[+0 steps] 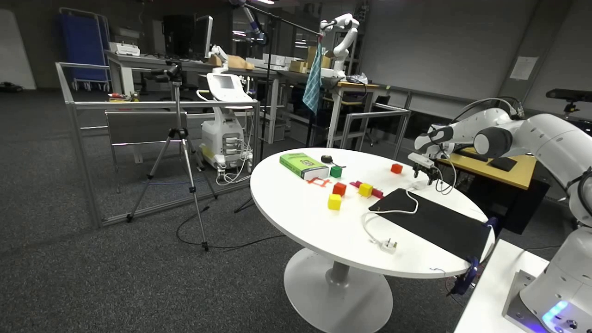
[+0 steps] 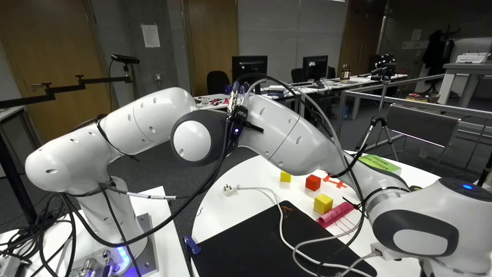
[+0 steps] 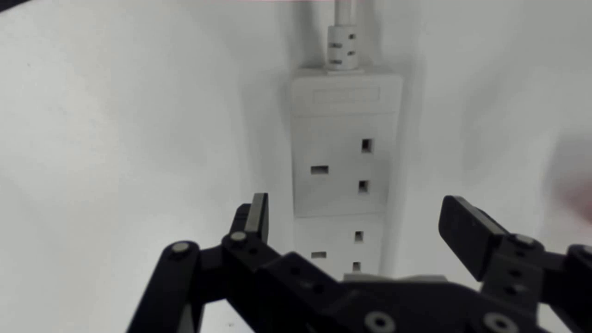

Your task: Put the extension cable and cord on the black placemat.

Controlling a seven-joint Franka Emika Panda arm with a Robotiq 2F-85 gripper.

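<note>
1. Wrist view, 6 o'clock: claw (image 3: 356,216), spread wide, fingers (image 3: 257,215) well apart at 9 & 3 of the gap, gripping nothing.
2. In that gap as seen from wrist, free of both fingers: ext-cable socket block (image 3: 340,194), white, lengthwise 12 to 6 o'clock, w/ cord (image 3: 343,11) out at 12.
3. In an exterior view: same socket block right under claw, on white table (image 1: 291,203), just beside black mat (image 1: 444,226), approx 11 o'clock from mat ctr. Can't tell if touching mat.
4. Across part of mat in both exterior views: cord, loosely bent. In an exterior view, off past mat corner at 9–10 o'clock & round to plug (image 1: 387,246), approx 8 o'clock, on bare table, pins up.
5. From mat, same view, 11 o'clock: lone red block (image 1: 396,169).
6. Approx 10 o'clock: pink strip (image 1: 377,193) w/ yellow block (image 1: 365,190) just beside; farther out, another red block (image 1: 339,189) & another yellow block (image 1: 334,201).
7. Past those, 10 o'clock: green block (image 1: 336,171), green book (image 1: 300,163).
8. Off table, approx 10 o'clock: tripod (image 1: 177,106); behind it, white cart (image 1: 227,134).
9. Farthest, 12 o'clock: another white arm (image 1: 343,47).
</note>
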